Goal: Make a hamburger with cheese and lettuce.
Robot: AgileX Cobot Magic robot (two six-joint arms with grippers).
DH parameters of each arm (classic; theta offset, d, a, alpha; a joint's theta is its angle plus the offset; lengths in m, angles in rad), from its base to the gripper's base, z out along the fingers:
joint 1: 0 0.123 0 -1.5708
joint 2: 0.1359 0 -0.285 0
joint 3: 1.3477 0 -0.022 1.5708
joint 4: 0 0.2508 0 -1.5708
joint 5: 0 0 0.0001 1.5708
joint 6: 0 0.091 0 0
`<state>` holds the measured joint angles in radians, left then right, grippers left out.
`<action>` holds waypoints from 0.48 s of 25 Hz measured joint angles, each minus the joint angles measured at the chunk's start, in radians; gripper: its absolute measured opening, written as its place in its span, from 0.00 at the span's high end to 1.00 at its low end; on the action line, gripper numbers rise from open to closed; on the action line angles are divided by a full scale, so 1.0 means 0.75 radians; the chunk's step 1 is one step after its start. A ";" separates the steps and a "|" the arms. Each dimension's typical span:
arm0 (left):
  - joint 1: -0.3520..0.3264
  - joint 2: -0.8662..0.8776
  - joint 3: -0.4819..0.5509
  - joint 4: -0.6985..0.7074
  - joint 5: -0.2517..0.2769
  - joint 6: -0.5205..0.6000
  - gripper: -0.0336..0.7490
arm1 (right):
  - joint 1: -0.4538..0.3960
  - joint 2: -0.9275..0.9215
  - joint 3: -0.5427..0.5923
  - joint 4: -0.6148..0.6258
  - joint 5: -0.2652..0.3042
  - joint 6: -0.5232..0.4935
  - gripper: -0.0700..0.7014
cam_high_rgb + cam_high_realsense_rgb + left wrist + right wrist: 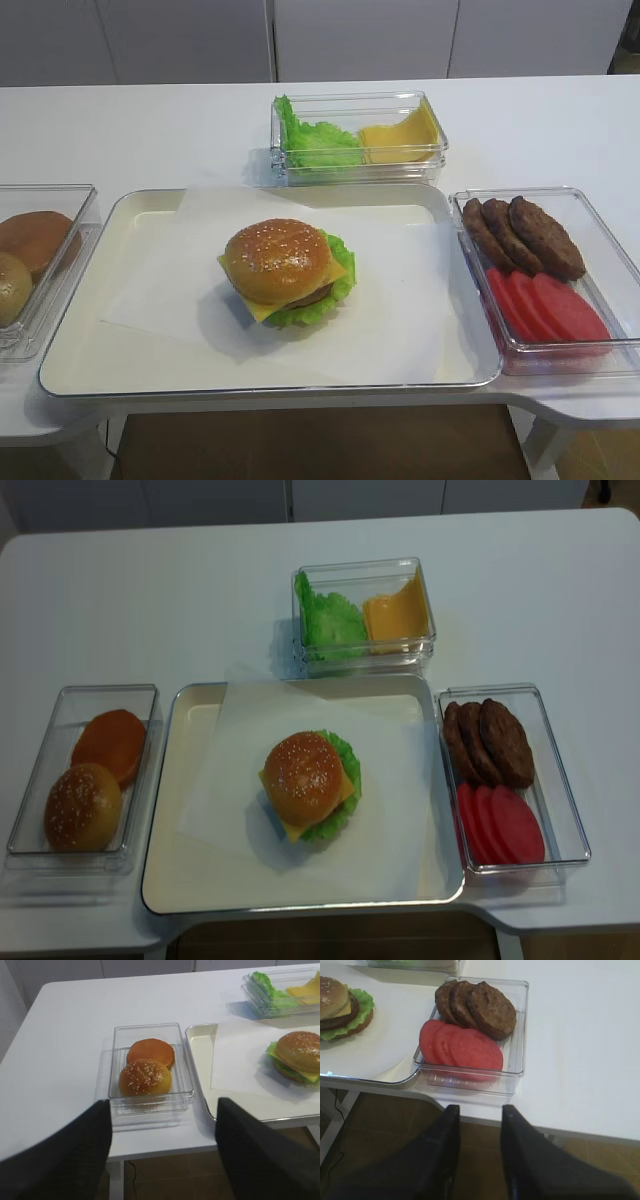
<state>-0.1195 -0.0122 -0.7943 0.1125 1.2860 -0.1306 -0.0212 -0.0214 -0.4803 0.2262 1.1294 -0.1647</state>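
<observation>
White table: fills nearly the whole overhead view, all containers resting on it. Cream tray: lower centre of the frame, with a sheet of white paper laid across its middle. Three clear boxes surround the tray. The left box, at the left edge, holds a seeded bun top below a plain bun half. The right box, at the right edge, holds three dark patties in its upper half and overlapping red tomato slices in its lower half. The rear box, upper centre, holds loose green leaves on its left side and a pile of yellow slices on its right.

Hamburger: stands on the paper at the centre of the tray, sesame bun on top. Cheese: one square slice under the top bun, its corner jutting out toward the lower left. Lettuce: a ruffled fringe showing along the right and lower sides of the stack.

Left gripper: bottom of its wrist view, its dark fingers spread wide with nothing between them, hanging off the table's front edge below the bun box. Right gripper: bottom of its wrist view, jaws parted and empty, below the table edge in front of the patty box.
</observation>
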 joint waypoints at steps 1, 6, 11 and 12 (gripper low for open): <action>0.000 -0.007 0.018 0.004 0.000 0.001 0.34 | 0.000 0.000 0.000 0.000 0.000 0.000 0.63; 0.000 -0.014 0.101 0.021 0.002 0.010 0.34 | 0.000 0.000 0.000 0.000 0.000 0.000 0.63; 0.000 -0.014 0.201 0.024 0.002 0.011 0.34 | 0.000 0.000 0.000 0.000 0.000 0.000 0.63; 0.000 -0.014 0.223 0.024 0.002 0.011 0.34 | 0.000 0.000 0.000 0.000 0.000 0.000 0.63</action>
<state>-0.1195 -0.0230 -0.6273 0.1308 1.2875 -0.1221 -0.0212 -0.0214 -0.4803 0.2262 1.1294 -0.1647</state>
